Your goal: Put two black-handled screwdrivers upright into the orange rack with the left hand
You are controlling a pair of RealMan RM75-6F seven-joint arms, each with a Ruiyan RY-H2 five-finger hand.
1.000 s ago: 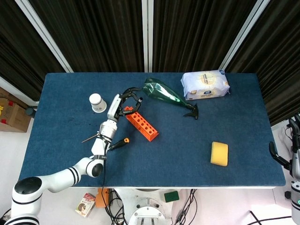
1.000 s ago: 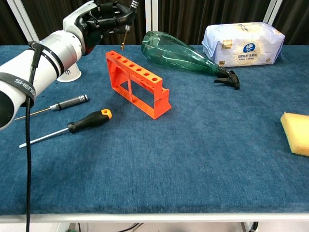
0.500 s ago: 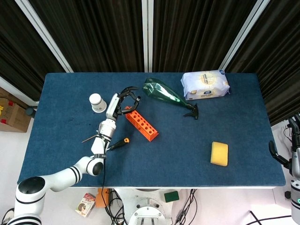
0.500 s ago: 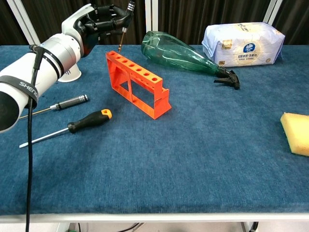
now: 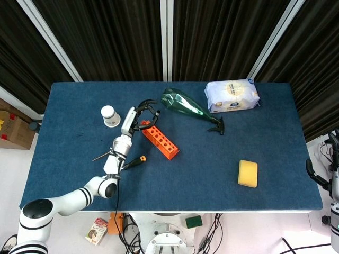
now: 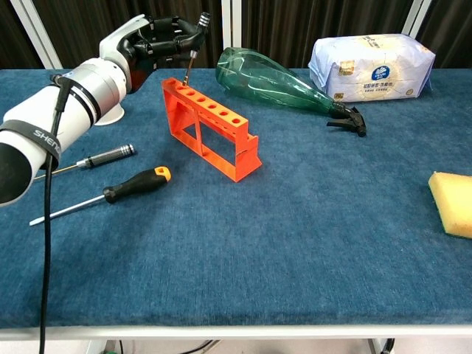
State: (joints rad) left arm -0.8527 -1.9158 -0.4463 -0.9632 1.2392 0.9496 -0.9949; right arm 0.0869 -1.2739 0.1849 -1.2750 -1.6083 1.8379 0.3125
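Screwdriver (image 6: 193,46) pinched upright in left hand (image 6: 158,43), tip at orange rack (image 6: 210,127) far-end hole.

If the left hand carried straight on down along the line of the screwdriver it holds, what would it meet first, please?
Most likely the orange rack: the left hand holds the screwdriver tip-down at the rack's far-end holes. Whether the tip is already in a hole is unclear.

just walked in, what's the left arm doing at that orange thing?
The left hand holds a slim black-handled screwdriver nearly upright, tip down at the far end of the orange rack; whether the tip has entered a hole cannot be told. Two more screwdrivers lie flat on the blue table: a slim black-handled one and a black-and-orange-handled one. The right hand sits at the table's edge, idle.
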